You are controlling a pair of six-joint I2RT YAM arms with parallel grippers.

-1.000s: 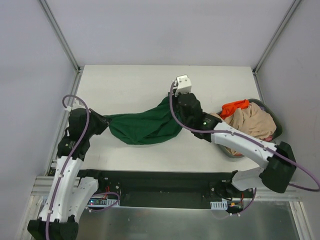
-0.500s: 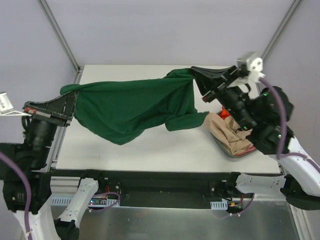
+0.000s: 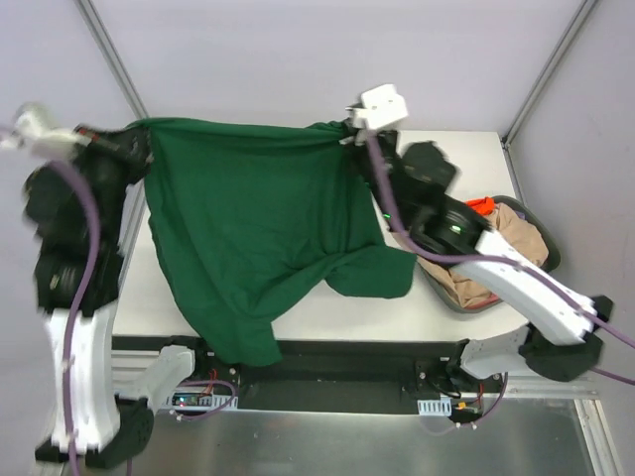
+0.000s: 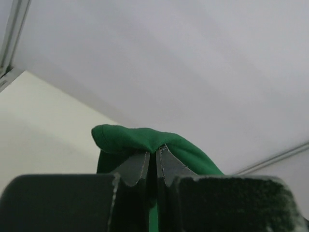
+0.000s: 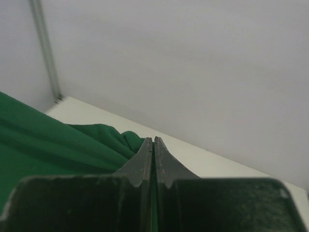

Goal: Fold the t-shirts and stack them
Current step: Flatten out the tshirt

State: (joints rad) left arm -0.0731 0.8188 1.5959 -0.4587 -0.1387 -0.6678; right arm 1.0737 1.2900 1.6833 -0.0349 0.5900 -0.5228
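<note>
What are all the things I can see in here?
table: one, white, in the middle of the view
basket: one, dark, on the table's right side
green t-shirt: one, dark green, held up and spread out in the air, left and middle
beige t-shirt: one, beige, in the basket
orange t-shirt: one, orange, at the basket's far edge
left hand: one, black, shut on a corner of the green t-shirt
right hand: one, black, shut on another corner
</note>
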